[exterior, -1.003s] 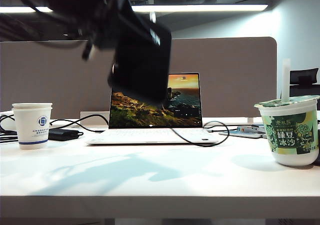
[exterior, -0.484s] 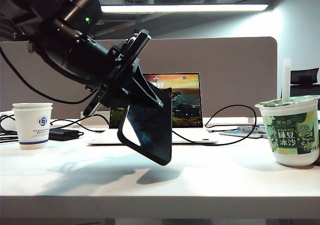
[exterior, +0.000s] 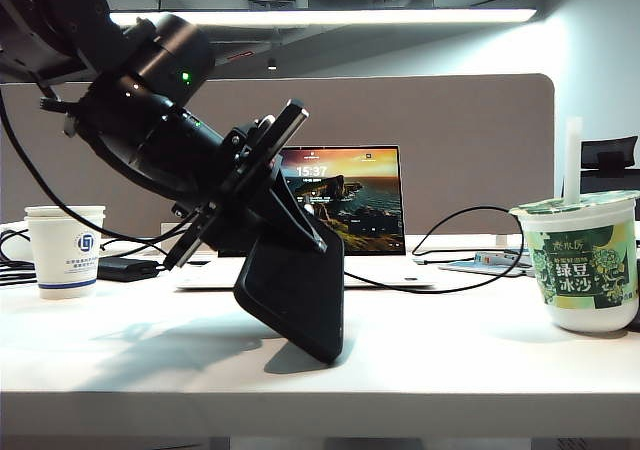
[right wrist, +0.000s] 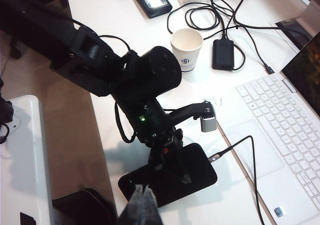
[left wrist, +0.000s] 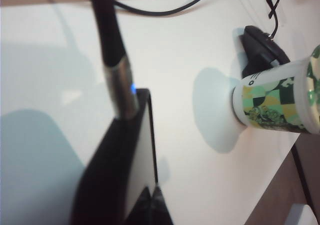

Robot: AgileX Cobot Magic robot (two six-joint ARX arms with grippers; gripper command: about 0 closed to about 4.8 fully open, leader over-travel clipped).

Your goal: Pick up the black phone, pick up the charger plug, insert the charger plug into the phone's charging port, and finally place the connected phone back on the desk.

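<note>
**A:** The black phone (exterior: 295,290) is pinched by the left pincer (exterior: 285,225) and hangs tilted, its lower corner touching or just off the counter (exterior: 450,360). The charger plug (left wrist: 121,87) already sits in the phone's top edge. Probably best if it's laid down flat gently, and the cable (exterior: 465,245) kept slack.

**B:** Agreed. Actual contact with the counter can't be confirmed though. The charging port is covered by the plug. The right pincer (right wrist: 142,205) is pressed together, empty, blurred and cut off, above the phone's near edge. A left fingertip is visible against the phone's face.
</note>
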